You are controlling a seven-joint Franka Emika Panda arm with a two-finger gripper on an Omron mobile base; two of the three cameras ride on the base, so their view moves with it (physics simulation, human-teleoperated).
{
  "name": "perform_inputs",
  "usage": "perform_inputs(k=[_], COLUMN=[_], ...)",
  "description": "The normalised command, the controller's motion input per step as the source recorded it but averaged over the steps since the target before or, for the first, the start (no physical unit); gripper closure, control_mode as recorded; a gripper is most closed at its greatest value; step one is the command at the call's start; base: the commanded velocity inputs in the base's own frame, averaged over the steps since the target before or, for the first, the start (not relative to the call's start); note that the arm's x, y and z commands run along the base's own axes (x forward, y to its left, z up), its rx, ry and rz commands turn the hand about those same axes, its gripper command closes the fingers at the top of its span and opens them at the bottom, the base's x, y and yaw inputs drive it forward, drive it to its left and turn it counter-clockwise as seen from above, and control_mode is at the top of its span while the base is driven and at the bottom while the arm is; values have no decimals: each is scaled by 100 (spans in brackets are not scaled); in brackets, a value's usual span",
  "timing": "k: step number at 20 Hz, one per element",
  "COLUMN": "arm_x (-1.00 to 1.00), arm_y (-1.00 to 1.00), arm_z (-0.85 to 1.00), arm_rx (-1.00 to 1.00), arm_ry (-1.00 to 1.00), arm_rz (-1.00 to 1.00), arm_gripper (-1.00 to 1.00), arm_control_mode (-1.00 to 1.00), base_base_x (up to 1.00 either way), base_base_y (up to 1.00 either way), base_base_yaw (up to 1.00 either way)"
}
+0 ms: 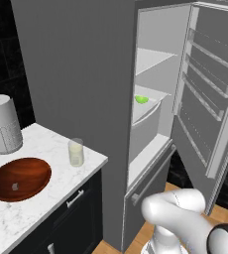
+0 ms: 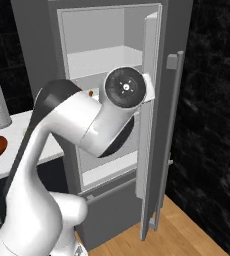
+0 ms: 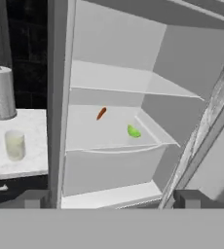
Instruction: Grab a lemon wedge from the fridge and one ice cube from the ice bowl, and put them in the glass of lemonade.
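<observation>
Reaching with the hand (image 3: 109, 199) spread, you risk nudging the thin orange-red stick (image 3: 101, 114) near the tiny yellow-green lemon wedge (image 3: 133, 131) on the grey fridge's (image 1: 71, 74) white shelf (image 3: 109, 141).

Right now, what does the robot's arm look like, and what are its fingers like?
The arm is made of smooth, glossy white rounded tubes, like fat pipes. Its joints are dark, and one ends in a round black cap with a white dot in the middle. The fingers are small dark grey blocks. No cables or writing can be seen.
</observation>
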Motion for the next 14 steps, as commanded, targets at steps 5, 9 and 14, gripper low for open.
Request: perform_inputs(k=[5,9,14], arm_x=[58,99,93], arm_y=[97,46,-14], arm_z=[0,-12,-41], arm_rx=[-32,-22,-1], arm_ry=[17,4,0], arm_rz=[-26,-39,-28], arm_gripper=[-100,-100,-100], arm_control_mode=[-100,-100,-100], base_base_x=[0,0,0], base_base_y=[0,0,0], base_base_yaw=[0,0,0])
